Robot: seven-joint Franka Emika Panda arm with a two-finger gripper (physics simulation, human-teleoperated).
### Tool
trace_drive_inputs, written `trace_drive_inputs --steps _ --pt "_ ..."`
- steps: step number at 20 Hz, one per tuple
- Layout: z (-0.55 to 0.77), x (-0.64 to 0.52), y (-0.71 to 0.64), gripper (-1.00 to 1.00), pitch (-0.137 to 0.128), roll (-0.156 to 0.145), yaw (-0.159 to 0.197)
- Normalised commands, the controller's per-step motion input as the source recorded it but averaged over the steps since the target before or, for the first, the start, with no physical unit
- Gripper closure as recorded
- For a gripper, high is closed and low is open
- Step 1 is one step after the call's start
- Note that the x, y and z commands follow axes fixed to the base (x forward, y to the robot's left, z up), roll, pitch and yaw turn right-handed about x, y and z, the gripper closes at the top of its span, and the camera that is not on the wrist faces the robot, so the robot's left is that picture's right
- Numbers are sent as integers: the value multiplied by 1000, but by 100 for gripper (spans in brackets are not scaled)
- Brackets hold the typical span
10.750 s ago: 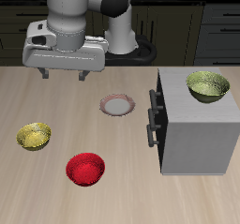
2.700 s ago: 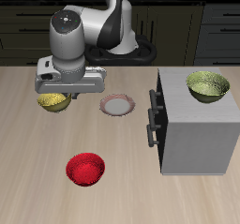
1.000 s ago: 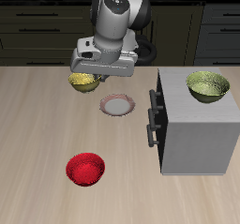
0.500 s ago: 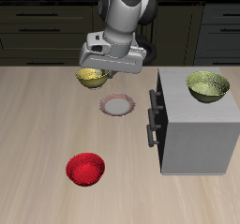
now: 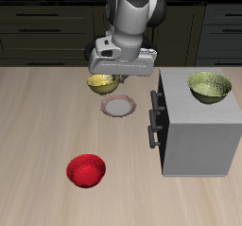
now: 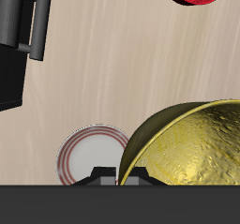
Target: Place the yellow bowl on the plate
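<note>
You have carried the yellow bowl [image 5: 103,82] well across the worktop [image 5: 38,173] since a few seconds ago: it was lifted from its spot out toward the worktop's side edge, and over the last second it has travelled the final stretch toward the plate [image 5: 119,106]. It now hangs in the air, clamped at its rim by the gripper [image 5: 112,76], just short of the plate and slightly farther back from the front edge. In the wrist view the yellow bowl [image 6: 192,143] overlaps part of the plate [image 6: 86,159], so you look nearly aligned but not centred.

My reading is that only a short shift toward the grey cabinet and slightly toward the front edge and then a descent remain before you release.

The red bowl [image 5: 85,169] sits untouched near the front edge, and the olive bowl [image 5: 209,86] rests on the grey cabinet [image 5: 198,130].

No brand, label or writing can be read anywhere.
</note>
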Motion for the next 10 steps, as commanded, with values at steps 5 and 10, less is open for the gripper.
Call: trace_drive_inputs --steps 5,10 --pt "-90 -9 142 100 17 42 -17" --pt "-129 -336 179 100 2 41 24"
